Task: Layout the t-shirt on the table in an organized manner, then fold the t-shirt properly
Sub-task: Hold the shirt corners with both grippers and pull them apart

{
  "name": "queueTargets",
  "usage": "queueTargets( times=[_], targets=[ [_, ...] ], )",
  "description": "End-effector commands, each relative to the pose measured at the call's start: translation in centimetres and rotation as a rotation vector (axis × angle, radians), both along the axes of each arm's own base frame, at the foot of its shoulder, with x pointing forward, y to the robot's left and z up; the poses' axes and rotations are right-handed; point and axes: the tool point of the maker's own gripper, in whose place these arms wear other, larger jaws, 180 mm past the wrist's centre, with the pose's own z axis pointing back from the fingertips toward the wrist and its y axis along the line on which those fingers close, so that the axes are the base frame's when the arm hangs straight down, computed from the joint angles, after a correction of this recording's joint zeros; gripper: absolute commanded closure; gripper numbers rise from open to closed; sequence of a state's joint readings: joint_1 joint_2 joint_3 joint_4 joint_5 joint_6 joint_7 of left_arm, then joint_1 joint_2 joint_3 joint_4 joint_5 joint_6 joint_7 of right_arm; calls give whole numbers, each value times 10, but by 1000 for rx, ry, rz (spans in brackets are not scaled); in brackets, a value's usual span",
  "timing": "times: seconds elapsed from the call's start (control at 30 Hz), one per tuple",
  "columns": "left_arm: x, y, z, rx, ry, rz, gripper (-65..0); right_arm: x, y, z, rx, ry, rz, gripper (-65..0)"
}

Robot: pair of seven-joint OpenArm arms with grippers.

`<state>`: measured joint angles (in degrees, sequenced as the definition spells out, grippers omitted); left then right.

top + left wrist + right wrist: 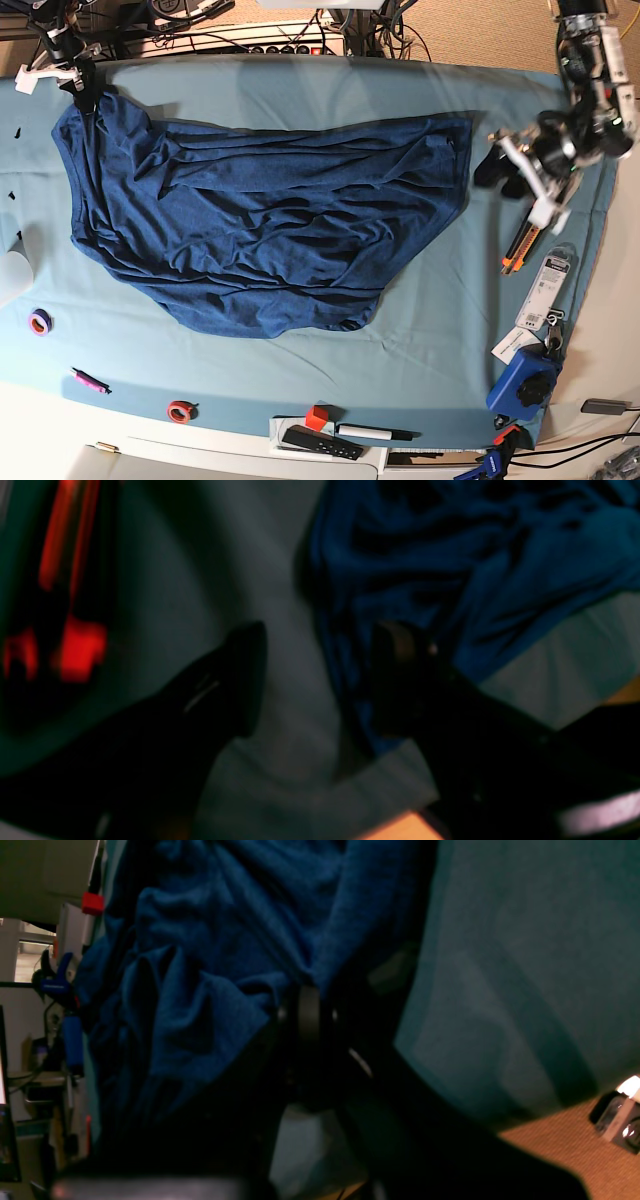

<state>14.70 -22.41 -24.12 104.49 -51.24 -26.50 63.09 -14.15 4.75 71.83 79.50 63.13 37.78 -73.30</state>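
The dark navy t-shirt (260,225) lies spread and wrinkled across the teal table (430,300). At the far left corner my right gripper (85,98) is shut on the shirt's upper corner; the right wrist view shows the black fingers (307,1010) pressed together with blue fabric (200,965) bunched at their tips. My left gripper (500,172) stands open just right of the shirt's far right corner. In the left wrist view its two dark fingers (245,670) are spread wide, one on bare cloth, the other over the shirt's edge (450,570).
An orange utility knife (515,250), a packaged item (545,285) and a blue device (522,380) lie at the right edge. Along the front sit a purple tape ring (40,322), a pink marker (88,380), a red ring (180,410), a red cube (317,417) and a remote (320,441).
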Motion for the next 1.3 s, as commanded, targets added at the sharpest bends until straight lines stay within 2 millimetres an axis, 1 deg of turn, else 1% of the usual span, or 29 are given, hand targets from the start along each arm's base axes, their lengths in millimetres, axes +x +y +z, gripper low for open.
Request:
queueTargets(
  times=[0.0, 0.1, 0.2, 0.33, 0.47, 0.67, 0.8, 1.07, 1.1, 1.13, 1.17, 1.23, 1.27],
  targets=[
    [-2, 2, 4, -44, -8, 2, -337, 1, -5, 7, -24, -11, 12, 0],
    [-18, 4, -16, -113, 66, 26, -337, 3, -4, 8, -22, -17, 13, 0],
    [-28, -5, -27, -138, 89, -5, -338, 4, -4, 9, -21, -20, 13, 0],
    [-31, -28, -25, -224, 86, -24, -387, 4, -3, 10, -13, -27, 18, 0],
    [-34, -42, -27, -267, 97, -21, -391, 4, -2, 9, -11, -25, 20, 0],
    [-33, -47, -28, -292, 107, 7, -391, 6, 0, 12, -2, -42, 25, 0],
    [-31, -56, -27, -327, 98, 26, -391, 6, -1, 12, -2, -42, 25, 0],
    [-26, -65, -30, -329, 98, 42, -384, 5, 0, 12, -1, -41, 27, 0],
    [-26, -66, -32, -319, 98, 46, -356, 5, 0, 12, 0, -40, 27, 0],
    [-25, -66, -35, -305, 105, 50, -300, 5, 0, 11, 1, -37, 31, 0],
    [-26, -67, -37, -291, 111, 45, -222, 5, 1, 11, 3, -31, 37, 0],
    [-29, -69, -40, -277, 120, 28, -32, 3, 1, 11, 2, -14, 63, 0],
    [-32, -70, -41, -273, 126, 9, 0, 3, 1, 14, -10, -9, 90, 0]
  ],
)
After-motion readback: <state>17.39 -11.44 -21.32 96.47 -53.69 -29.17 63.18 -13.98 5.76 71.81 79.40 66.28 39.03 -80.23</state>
